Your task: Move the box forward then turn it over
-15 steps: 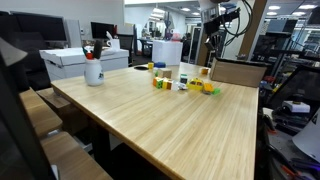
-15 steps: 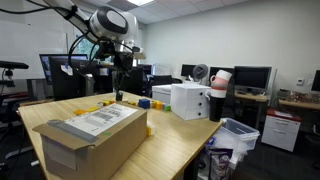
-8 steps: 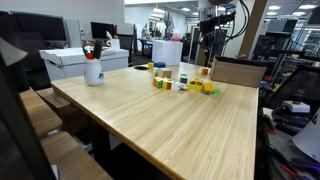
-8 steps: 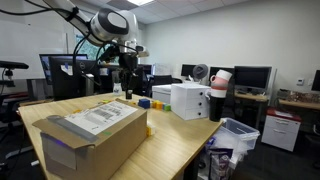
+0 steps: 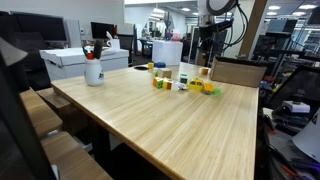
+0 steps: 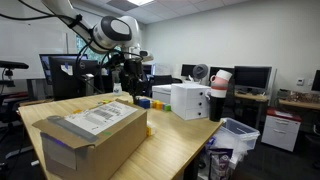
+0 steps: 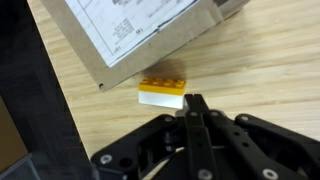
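Gripper point(image 7: 193, 104): the two fingers are pressed together tip to tip with nothing between them. The unit hangs in the air above the table point(image 5: 150, 125), clear of every object. Box point(image 6: 92, 132): the shallow brown cardboard box lies flat on the light wooden table top with its whitish printed face upward and its plain tan walls showing below. That face blocks any view inside, so the contents cannot be told. In the wrist view the box fills the sector from 10 to 1 o'clock of the closed fingertips. A yellow-and-white toy brick point(image 7: 162, 90) lies on the wood at 9 o'clock of them, just beside the box's edge; whether brick and box touch cannot be told. In an exterior view the box sits at 3 o'clock of a row of small coloured toys point(image 5: 185, 84), near the last of them, and the gripper hangs at 12 o'clock above that end of the row. White cup point(image 5: 93, 72): it stands upright at 9 o'clock of the toys, well apart from them. A few slim dark and red items stick out of its mouth, too small to identify. Big white box point(image 5: 75, 60): it stands beyond the cup at 11 o'clock, lid on, contents hidden.
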{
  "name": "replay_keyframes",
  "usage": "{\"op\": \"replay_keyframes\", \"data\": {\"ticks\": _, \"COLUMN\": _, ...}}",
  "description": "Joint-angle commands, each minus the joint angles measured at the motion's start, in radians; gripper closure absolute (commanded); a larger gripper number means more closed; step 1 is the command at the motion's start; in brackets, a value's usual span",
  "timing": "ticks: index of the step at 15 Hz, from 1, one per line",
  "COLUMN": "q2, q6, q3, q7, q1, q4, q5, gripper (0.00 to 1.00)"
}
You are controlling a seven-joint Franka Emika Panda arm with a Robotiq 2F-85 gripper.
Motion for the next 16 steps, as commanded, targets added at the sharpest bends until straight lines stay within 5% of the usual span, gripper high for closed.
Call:
{"op": "replay_keyframes", "data": {"ticks": 1, "q2": 0.009, "q6": 0.022, "q3": -0.014, "q7": 0.082, "q1": -0.009, "q4": -0.007, "q5": -0.05, "gripper": 0.97}}
{"op": "replay_keyframes", "data": {"ticks": 16, "q2": 0.003, "q6": -0.239, "q3": -0.052, "q7": 0.393, "q1": -0.016, "q4": 0.021, "q5": -0.066, "gripper": 0.97}}
